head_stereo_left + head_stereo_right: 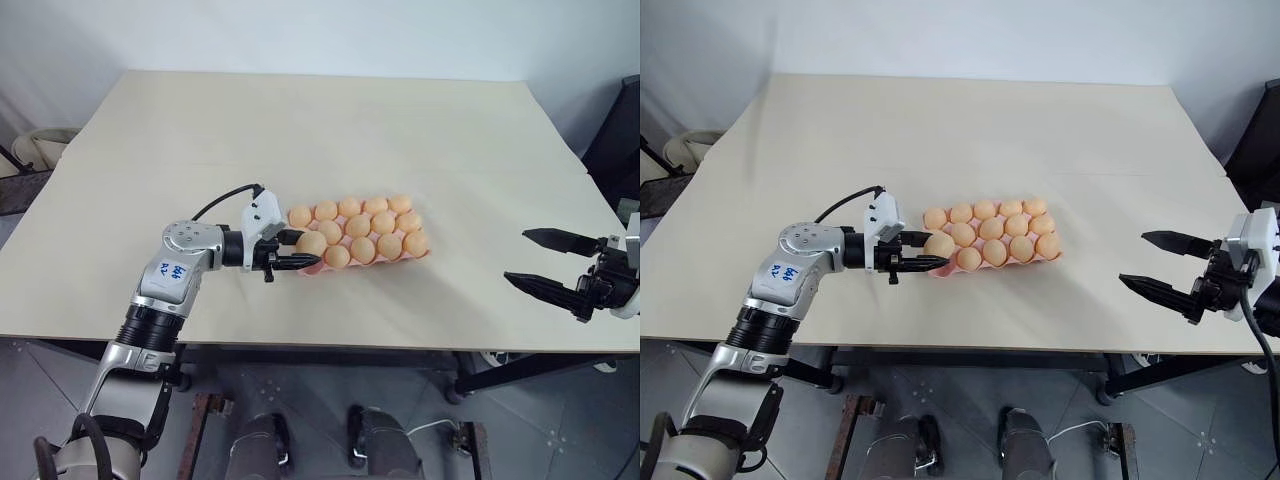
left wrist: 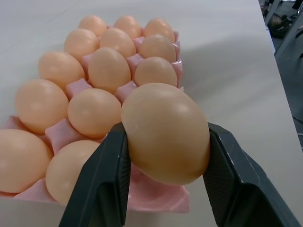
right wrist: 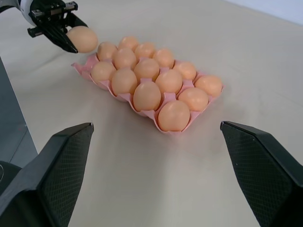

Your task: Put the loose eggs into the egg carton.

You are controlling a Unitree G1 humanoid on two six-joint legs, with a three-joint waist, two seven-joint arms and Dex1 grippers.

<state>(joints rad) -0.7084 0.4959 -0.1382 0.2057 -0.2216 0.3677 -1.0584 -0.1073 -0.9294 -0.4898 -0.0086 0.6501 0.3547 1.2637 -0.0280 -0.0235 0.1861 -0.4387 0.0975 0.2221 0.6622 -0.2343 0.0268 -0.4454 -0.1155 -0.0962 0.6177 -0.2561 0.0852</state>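
Pink egg carton on the surface holds fourteen eggs; my left fingers pinch one egg over its near-left corner; right fingers spread wide.

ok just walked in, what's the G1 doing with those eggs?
Loading eggs into the pink egg carton on the table. The left pincer is shut on one egg, holding it at the carton's near-left corner, over the one cup that looks vacant. The other cups hold eggs. The right pincer is open and holds nothing, off to the right of the carton. No other loose eggs on the table.
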